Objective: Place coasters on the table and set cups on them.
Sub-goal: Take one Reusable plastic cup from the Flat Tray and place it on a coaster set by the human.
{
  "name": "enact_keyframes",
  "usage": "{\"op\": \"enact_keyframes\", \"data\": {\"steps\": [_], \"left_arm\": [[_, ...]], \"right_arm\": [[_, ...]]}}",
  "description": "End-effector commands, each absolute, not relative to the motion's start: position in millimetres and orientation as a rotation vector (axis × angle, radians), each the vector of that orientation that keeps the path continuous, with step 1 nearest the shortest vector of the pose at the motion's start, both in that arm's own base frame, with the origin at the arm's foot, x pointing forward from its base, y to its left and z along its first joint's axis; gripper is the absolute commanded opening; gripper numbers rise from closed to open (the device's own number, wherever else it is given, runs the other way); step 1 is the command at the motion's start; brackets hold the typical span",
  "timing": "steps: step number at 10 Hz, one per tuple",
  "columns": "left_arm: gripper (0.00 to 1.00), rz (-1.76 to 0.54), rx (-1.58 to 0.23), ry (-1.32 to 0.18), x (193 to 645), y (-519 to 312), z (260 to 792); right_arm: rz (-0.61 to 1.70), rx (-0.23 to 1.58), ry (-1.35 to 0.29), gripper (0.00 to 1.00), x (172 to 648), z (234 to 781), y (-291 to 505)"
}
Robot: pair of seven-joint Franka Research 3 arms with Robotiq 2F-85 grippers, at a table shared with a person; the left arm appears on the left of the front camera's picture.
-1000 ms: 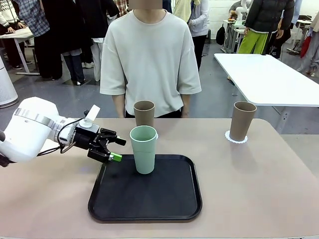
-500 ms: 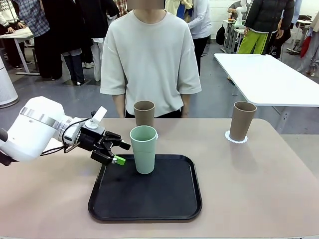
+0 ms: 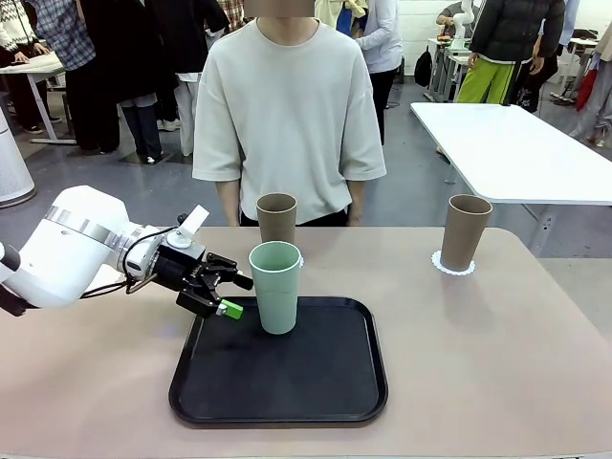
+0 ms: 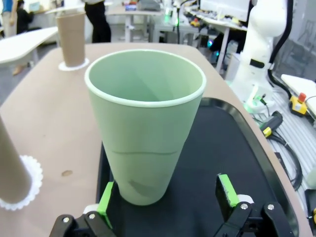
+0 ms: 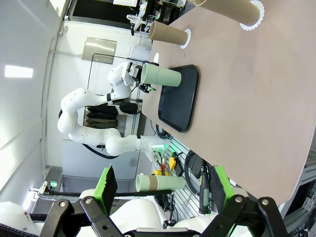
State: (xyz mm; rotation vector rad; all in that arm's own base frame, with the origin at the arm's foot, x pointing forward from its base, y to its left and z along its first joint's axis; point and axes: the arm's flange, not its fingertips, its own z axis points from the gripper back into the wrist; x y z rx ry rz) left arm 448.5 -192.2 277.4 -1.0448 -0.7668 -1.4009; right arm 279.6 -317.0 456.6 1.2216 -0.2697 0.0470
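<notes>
I have the left gripper (image 3: 229, 295) level with the mint cup (image 3: 275, 286), which stands upright on the black tray (image 3: 287, 382) straight ahead of the fingers, its long axis vertical and crossing my approach. In the left wrist view the cup (image 4: 145, 123) sits left of centre between the green pads (image 4: 225, 189), jaws wide apart and not touching it. The left arm reaches in low and roughly horizontal, far nearer than the right, whose gripper (image 5: 160, 185) hangs spread and empty well back from the table (image 3: 497, 363). 2 brown cups (image 3: 464, 231) already stand on coasters (image 3: 451, 266) beyond. I judge a short forward push, then closing, comes next.
</notes>
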Motion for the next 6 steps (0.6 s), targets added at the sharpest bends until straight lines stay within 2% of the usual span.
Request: {"op": "enact_keyframes", "data": {"steps": [1,6], "left_arm": [[1.00,-1.422,-1.071,-0.759,455.0,-201.6,274.2],[1.00,-1.443,-1.106,-0.816,453.8,-209.1,261.7]], "right_arm": [[0.051,1.229,-0.274,1.00,277.7,457.5,-317.4],[0.051,1.229,-0.274,1.00,277.7,457.5,-317.4]]}}
